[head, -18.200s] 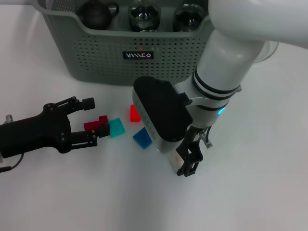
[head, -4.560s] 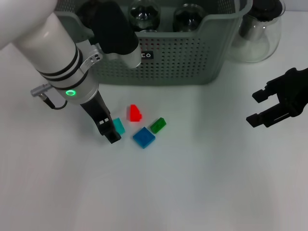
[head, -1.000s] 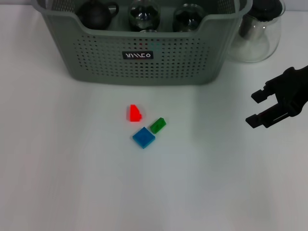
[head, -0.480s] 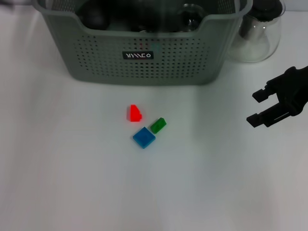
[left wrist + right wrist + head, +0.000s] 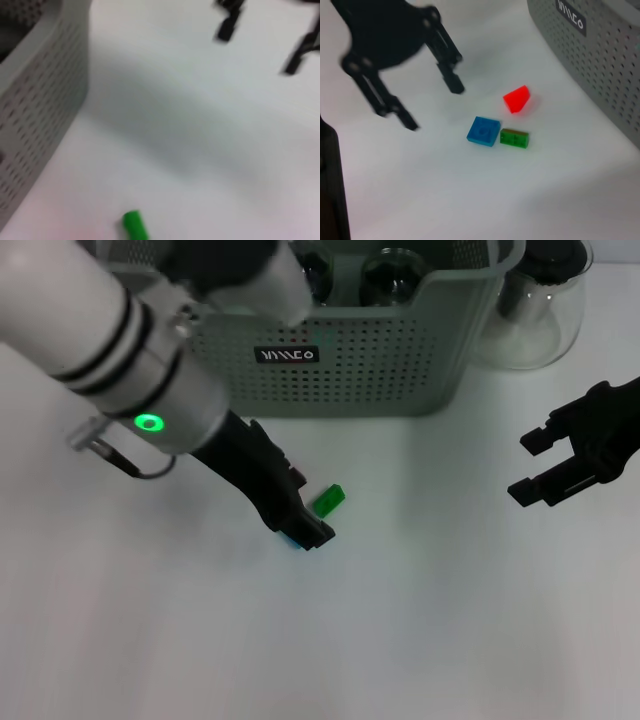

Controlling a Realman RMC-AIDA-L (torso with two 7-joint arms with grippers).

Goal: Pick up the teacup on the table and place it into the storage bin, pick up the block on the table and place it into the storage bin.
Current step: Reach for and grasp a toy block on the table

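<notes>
Left gripper (image 5: 305,528) over the table (image 5: 420,640), fingers spread wide, as the right wrist view shows (image 5: 432,105); tips well above the blocks, touching none that can be seen. Blue block (image 5: 483,131) flat on the table, green block (image 5: 514,138) touching or just beside its edge, red block (image 5: 518,99) a little apart, nearer the bin (image 5: 340,380). From the head view, red block hidden behind the left arm, only a sliver of blue visible under the fingertips, green block (image 5: 327,501) in plain sight beside the gripper. Bin at the far side of the table, black label (image 5: 286,355) facing front, dark teapot-like shapes and glass items inside; no teacup made out on the table. Glass pitcher (image 5: 540,310) just beside the bin's right end. Right gripper (image 5: 545,465) parked out to the right, well apart from the blocks, fingers spread, holding nothing.
</notes>
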